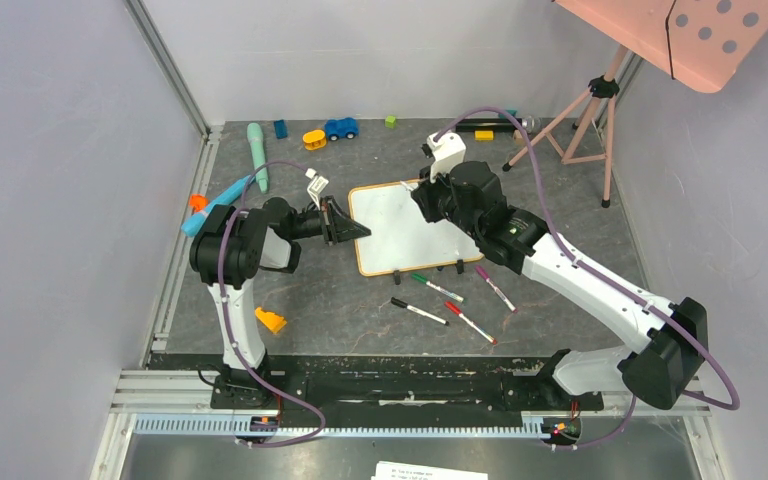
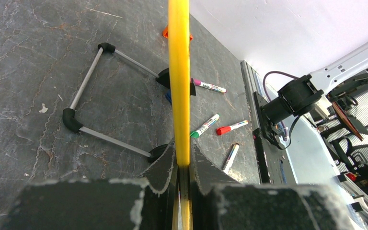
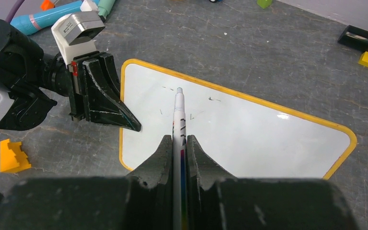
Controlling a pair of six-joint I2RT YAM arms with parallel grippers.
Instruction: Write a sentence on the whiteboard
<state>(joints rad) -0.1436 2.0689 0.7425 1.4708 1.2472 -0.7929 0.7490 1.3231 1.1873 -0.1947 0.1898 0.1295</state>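
The whiteboard [image 1: 410, 232] lies mid-table, white with a yellow-orange frame. My left gripper [image 1: 363, 230] is shut on its left edge. In the left wrist view that frame edge [image 2: 178, 91] runs straight up between the jaws of the left gripper [image 2: 182, 154]. My right gripper [image 3: 178, 139] is shut on a white marker [image 3: 178, 112] and hovers over the board's [image 3: 249, 139] upper left part. The marker's tip points at the surface, and I cannot tell whether it touches. No sentence shows, only a few faint short strokes [image 3: 213, 99]. From above, the right gripper [image 1: 423, 192] is at the board's far edge.
Several loose markers lie in front of the board: green [image 1: 437, 288], black [image 1: 419, 311], red [image 1: 470, 322], purple [image 1: 495, 288]. Toys line the back: a blue car [image 1: 341, 128] and a teal tube [image 1: 257, 155]. An orange block [image 1: 270, 320] is near left, a pink tripod [image 1: 590, 120] back right.
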